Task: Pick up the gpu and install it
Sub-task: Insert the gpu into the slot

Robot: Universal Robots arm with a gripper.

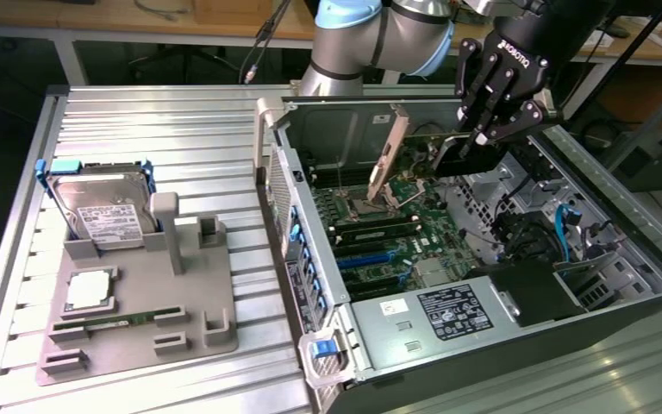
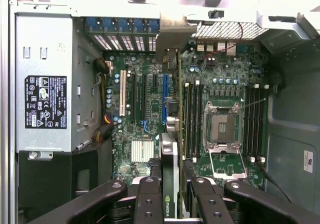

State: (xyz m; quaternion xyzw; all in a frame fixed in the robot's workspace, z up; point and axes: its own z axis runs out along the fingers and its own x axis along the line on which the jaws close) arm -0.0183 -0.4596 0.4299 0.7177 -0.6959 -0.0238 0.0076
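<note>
The gpu (image 1: 391, 155) stands on edge inside the open computer case (image 1: 607, 250), over the motherboard (image 1: 406, 228). Its metal bracket (image 1: 384, 164) faces the case's rear wall. In the wrist view the card runs edge-on down the middle, from the bracket up by the rear slot openings to the end held between the gripper's fingers. Gripper (image 1: 467, 142) has the card's far end: jaws part-closed, clamped on the card, so the card is carried, not seated as far as I can judge.

Step in hand, as I read it: lowering the card into an expansion slot. To do it well: keep the card's lower edge parallel to the slot, bracket lined up with a rear opening, descend straight without twist. Wrist view shows the card close beside the blue slot (image 2: 164, 99) and the memory slots (image 2: 192, 119); which slot it sits over I cannot tell.

Edges and room: the empty CPU socket (image 2: 221, 126) lies just beyond the memory slots on one side; the white slot (image 2: 122, 99) and the power supply (image 2: 45, 104) lie on the other. The rear wall is clear of the bracket. Cables near the drive bay (image 1: 561, 233) are well apart.

On the counter (image 1: 159, 112) at the exterior view's left, a grey fixture (image 1: 187, 285) holds a hard drive (image 1: 107, 211) and a memory stick (image 1: 118, 321), well clear of the work.
</note>
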